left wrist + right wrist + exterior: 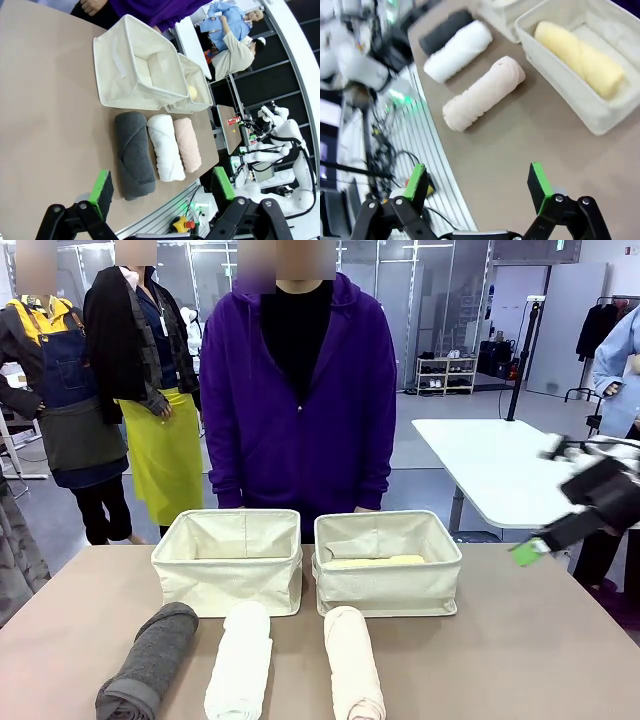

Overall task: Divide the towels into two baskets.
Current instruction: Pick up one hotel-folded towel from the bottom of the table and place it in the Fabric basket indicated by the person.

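Between your left fingers (102,187), spread wide and holding nothing, you see the near edge of the counter (45,125), and just beyond the green pads lies the dark grey towel (132,155). Your right fingers (538,182) are just as wide apart and also hold nothing, hanging above bare counter to the right of the pale pink towel (482,92). From the front they show as a blur at the right edge, raised above the counter and off to the side of the right basket (390,590). Three rolls lie side by side in a row along the near part of the counter, their long sides running toward the baskets. The dark grey one is on the left, the white towel (240,660) is in the middle with a gap between them, and the pale pink one is on the right, a little apart from the white in the front view. Behind them the left basket (226,580) and the right basket stand close together, rims folded over. The pale yellow towel (580,50) lies flat along the floor of the right basket. A person in a purple hoodie (300,400) stands at the far side of the counter, directly behind both baskets.
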You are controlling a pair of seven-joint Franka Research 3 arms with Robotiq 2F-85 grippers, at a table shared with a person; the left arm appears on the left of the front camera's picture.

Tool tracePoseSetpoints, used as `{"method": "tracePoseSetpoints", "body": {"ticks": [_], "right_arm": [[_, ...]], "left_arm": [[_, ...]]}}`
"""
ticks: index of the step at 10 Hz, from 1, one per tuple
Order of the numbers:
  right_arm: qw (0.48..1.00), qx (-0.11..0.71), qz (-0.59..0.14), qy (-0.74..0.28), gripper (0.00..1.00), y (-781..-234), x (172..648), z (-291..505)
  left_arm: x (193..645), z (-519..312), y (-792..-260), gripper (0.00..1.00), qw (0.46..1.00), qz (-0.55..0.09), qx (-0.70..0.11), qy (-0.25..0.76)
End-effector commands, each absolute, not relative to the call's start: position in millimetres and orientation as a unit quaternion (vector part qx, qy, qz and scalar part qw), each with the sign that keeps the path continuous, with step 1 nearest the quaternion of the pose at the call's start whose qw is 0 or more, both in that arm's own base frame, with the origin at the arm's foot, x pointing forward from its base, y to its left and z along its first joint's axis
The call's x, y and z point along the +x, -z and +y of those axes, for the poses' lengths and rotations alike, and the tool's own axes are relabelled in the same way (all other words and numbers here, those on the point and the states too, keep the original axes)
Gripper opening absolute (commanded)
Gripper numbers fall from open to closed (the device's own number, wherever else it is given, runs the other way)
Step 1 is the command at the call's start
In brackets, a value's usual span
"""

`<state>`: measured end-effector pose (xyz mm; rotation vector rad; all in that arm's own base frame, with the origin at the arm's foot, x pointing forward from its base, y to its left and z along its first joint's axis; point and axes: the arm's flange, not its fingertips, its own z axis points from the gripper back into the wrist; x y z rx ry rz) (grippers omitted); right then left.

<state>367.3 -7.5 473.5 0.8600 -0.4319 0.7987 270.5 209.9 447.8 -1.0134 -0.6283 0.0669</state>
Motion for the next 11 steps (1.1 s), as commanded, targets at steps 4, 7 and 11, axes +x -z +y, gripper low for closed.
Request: {"method": "tracePoseSetpoints", "body": {"ticks": [4,7,11], "right_arm": [[0.779,0.542,-0.278,-0.148,1.00,-414.0,307.0,-151.0],[0.769,0.574,-0.273,-0.075,1.00,-397.8,265.8,-197.6],[0.772,0.567,-0.281,-0.056,1.00,-387.5,257.9,-209.9]], "left_arm": [[270.7,213.1,-448.3,1.00,0.818,-0.308,-0.486,-0.023],[270.7,213.1,-448.3,1.00,0.818,-0.308,-0.486,-0.023],[270.7,213.1,-448.3,1.00,0.818,-0.308,-0.486,-0.023]]}}
